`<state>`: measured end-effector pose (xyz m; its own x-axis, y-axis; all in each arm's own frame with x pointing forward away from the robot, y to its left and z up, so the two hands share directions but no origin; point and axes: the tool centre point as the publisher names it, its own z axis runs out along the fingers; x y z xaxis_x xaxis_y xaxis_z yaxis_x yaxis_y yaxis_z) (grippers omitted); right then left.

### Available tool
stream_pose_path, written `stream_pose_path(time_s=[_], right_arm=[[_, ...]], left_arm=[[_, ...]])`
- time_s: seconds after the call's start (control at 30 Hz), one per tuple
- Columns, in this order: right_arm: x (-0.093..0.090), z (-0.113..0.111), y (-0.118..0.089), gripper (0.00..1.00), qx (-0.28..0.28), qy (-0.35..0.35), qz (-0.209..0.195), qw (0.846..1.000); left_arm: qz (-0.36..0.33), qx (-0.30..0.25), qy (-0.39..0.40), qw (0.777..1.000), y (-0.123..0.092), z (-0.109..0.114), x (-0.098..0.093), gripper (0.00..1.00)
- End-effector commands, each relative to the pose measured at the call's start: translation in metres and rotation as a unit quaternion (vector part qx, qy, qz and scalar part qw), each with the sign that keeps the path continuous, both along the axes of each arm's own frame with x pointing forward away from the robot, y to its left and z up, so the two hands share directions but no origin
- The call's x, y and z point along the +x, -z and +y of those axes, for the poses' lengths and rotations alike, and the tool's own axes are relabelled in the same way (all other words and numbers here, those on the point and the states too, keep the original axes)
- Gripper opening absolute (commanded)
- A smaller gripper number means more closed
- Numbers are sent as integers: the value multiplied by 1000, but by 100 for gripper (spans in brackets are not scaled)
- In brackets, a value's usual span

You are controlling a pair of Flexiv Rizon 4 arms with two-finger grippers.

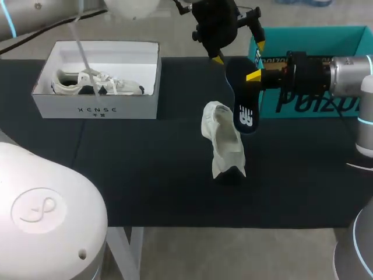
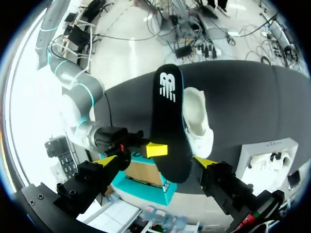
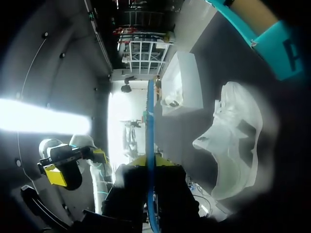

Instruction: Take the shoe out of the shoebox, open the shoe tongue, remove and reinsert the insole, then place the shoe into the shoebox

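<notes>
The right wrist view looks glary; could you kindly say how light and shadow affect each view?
Right wrist view: a white glare band burns out the side away from the white mesh shoe, itself hazy. Left wrist view: daylight bleaches the room beyond, but the dark blue foam insole is evenly lit. Head view: even light, a small shadow under the shoe on the black table.

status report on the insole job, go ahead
right jaws shut on insole. left jaws open around it. shoe on table, outside shoebox. nothing in the way.
</notes>
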<state>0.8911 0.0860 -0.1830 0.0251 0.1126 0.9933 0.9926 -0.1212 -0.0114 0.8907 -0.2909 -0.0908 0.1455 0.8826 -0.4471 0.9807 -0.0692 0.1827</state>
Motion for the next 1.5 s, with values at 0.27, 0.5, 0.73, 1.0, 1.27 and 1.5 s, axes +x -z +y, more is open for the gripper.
stream_pose_path(time_s=[0.27, 0.5, 0.73, 1.0, 1.27, 1.5], right_arm=[[5, 1, 5, 0, -17, 2, 9, 1000], [0, -1, 12, 0, -42, 14, 21, 999], [3, -11, 10, 0, -47, 18, 16, 999], [10, -16, 11, 0, -57, 2, 16, 998], [16, -18, 6, 0, -62, -4, 10, 998], [18, -17, 7, 0, -53, -4, 5, 999]], left_arm=[[-4, 52, -10, 999, -2, -3, 0, 100], [24, 101, -65, 992, -9, -8, -2, 100], [55, 131, -58, 988, -19, -8, 2, 100], [38, 191, -23, 981, -11, -5, 4, 100], [53, 146, -47, 987, -5, -12, 8, 100], [76, 141, -42, 986, 0, -15, 13, 100]])
